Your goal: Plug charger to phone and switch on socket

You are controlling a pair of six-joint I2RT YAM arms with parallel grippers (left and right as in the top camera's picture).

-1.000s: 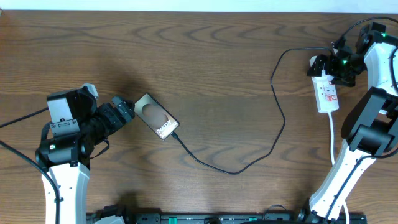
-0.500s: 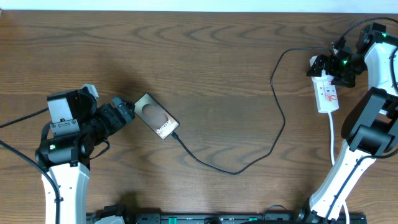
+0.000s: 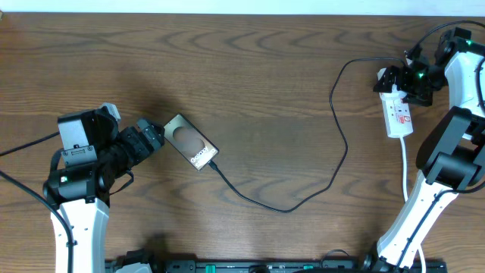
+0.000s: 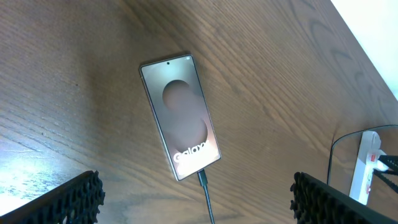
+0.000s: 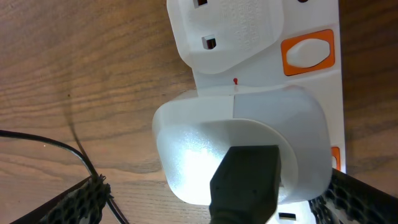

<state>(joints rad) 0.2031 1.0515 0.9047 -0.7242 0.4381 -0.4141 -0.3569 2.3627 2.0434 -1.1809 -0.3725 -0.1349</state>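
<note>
The left tool (image 3: 157, 134) stands wide and holds nothing, its tips well above the table and short of the phone (image 3: 191, 142), which lies flat in the left half of the surface (image 3: 250, 68). The right tool (image 3: 392, 82), equally wide, hangs over the white adapter (image 5: 242, 146) on the socket (image 3: 399, 115) by the right edge; whether they touch is unclear. The charger (image 3: 337, 171) loops across the brown wood grain to the phone's short end.

table (image 3: 250, 68): brown wood grain | near edge: black rail (image 3: 227, 266) lying across
</note>
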